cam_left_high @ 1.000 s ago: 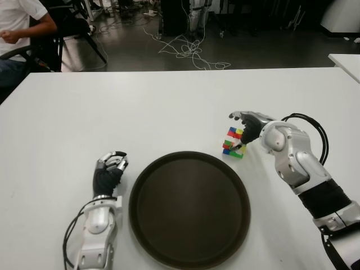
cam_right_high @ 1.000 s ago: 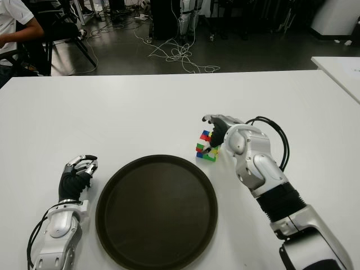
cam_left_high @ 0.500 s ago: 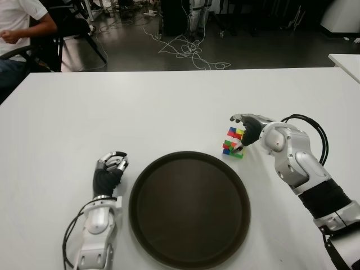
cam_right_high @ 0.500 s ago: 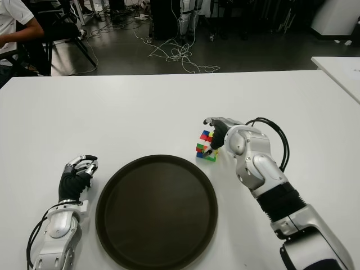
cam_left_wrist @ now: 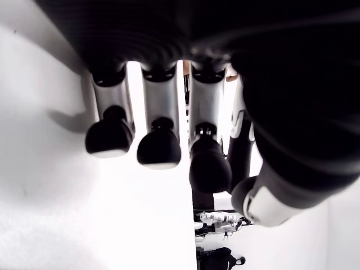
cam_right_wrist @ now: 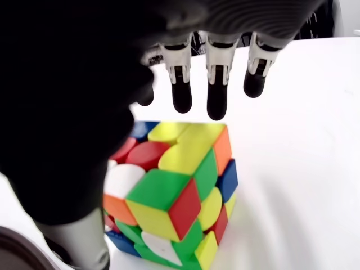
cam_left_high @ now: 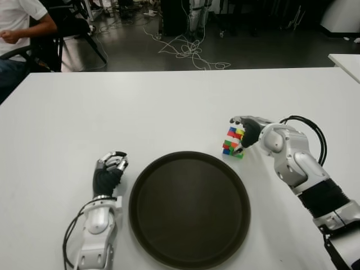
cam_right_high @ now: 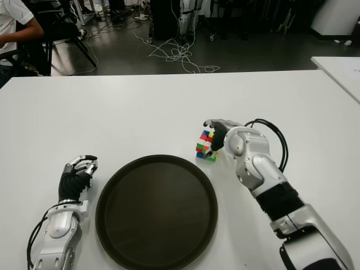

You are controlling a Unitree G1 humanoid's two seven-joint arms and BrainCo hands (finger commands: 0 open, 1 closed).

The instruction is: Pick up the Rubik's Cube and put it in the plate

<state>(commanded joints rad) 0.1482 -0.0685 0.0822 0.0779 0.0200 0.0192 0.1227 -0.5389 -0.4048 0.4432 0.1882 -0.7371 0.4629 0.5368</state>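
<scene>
Nearest me, my left robot hand (cam_left_high: 109,169) shows on the white desk (cam_left_high: 140,107) just left of the dark round plate (cam_left_high: 189,209), fingers curled on nothing. Past the plate's far right rim, the Rubik's Cube (cam_left_high: 233,142) stands on the desk, twisted out of square. My right robot hand (cam_left_high: 243,132) is at it, fingers (cam_right_wrist: 216,93) extended above it; I think the thumb touches, but no grip has closed. Farther back, a person (cam_left_high: 19,28) sits at the left.

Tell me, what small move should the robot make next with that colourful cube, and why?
Probably close the right hand around the Rubik's Cube. The fingers hang spread above it without gripping, and the cube sits on the table just beyond the plate, so nothing can be lifted yet.
</scene>
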